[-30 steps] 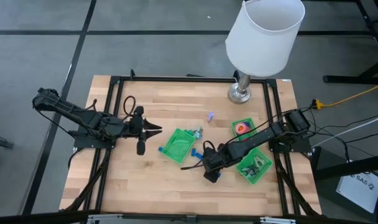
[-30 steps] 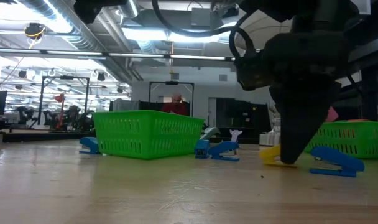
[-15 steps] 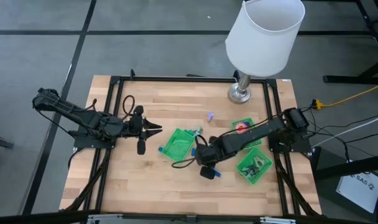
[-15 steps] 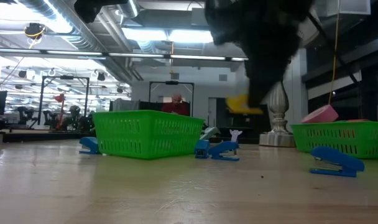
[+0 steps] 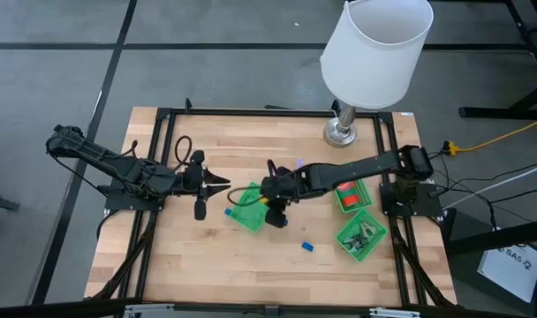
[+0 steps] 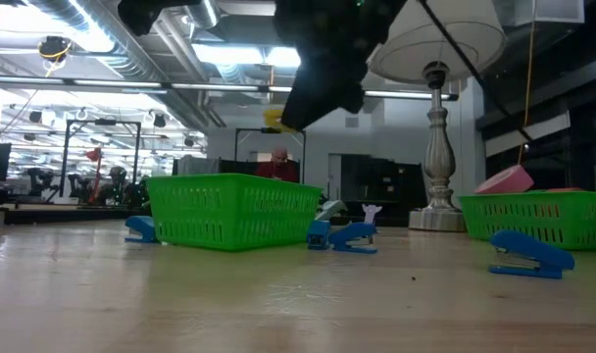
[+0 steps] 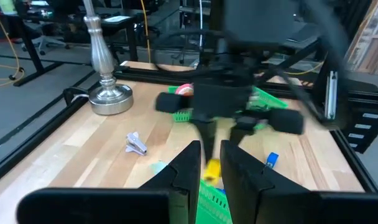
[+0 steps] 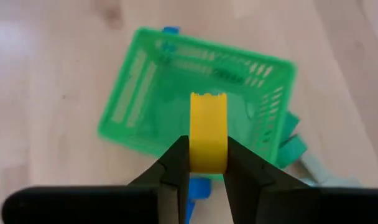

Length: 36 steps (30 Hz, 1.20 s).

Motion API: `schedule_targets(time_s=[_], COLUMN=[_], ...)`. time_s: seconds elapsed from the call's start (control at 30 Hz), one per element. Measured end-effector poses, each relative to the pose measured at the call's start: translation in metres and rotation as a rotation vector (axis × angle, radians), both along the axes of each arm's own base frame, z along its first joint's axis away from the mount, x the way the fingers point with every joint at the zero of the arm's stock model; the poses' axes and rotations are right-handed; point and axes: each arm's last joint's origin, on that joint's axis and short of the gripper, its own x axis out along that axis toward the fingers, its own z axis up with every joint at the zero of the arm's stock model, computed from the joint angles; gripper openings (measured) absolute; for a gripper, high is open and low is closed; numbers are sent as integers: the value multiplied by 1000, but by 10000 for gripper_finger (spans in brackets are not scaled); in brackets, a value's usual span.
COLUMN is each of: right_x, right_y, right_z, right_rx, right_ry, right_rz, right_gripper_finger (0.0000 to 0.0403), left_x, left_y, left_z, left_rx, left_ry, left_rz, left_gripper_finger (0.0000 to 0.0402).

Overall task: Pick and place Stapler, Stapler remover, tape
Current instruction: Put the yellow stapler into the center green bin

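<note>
1. Right gripper (image 8: 207,163) is up in the air over the middle basket (image 5: 249,207), fingers (image 8: 174,163) pinched on a yellow stapler (image 8: 208,132).
2. Looking down past those fingers, the stapler hangs right above the basket's open top (image 8: 145,74), not in it, not touching it.
3. From table height, the yellow piece (image 6: 273,118) shows high above the basket rim (image 6: 234,180), gripped under the dark arm.
4. Left gripper (image 5: 224,184) waits at 9 o'clock of the basket, near it, fingers (image 7: 188,168) close together with a narrow gap and nothing between them.
5. Blue stapler (image 5: 309,247) lies on the bare wood at about 4 o'clock of the middle basket, well apart from it.
6. Two more green baskets sit at 3 o'clock on the table: one (image 5: 349,196) shows a red roll of tape (image 5: 345,186), the other (image 5: 360,235) holds dark bits I can't make out.
7. Small blue pieces (image 6: 353,236) rest just beside the middle basket.
8. Lamp (image 5: 374,53) stands at 1 o'clock on the table.
</note>
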Motion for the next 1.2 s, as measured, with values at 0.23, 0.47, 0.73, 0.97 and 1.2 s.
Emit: schedule_targets(time_s=[0.23, 0.47, 0.73, 0.97, 1.2], right_x=[8, 17, 19, 20, 22], right_y=[-19, -21, -21, -21, -33], right_z=[-19, -38, -41, -40, -40], right_rx=[-5, -7, -11, -29, -30], right_ry=[14, 33, 25, 11, 2], right_rz=[-16, 23, 28, 48, 11], right_gripper_finger=[75, 77, 81, 88, 155], left_x=[1, -5, -27, -49, -65], left_y=[-2, -3, 4, 12, 19], left_z=[-7, -33, -61, -82, -89], left_rx=[40, 70, 22, 20, 44], left_ry=[35, -102, -218, -276, -354], left_rz=[-57, -186, -227, -225, -222], left_gripper_finger=[58, 58, 58, 58, 58])
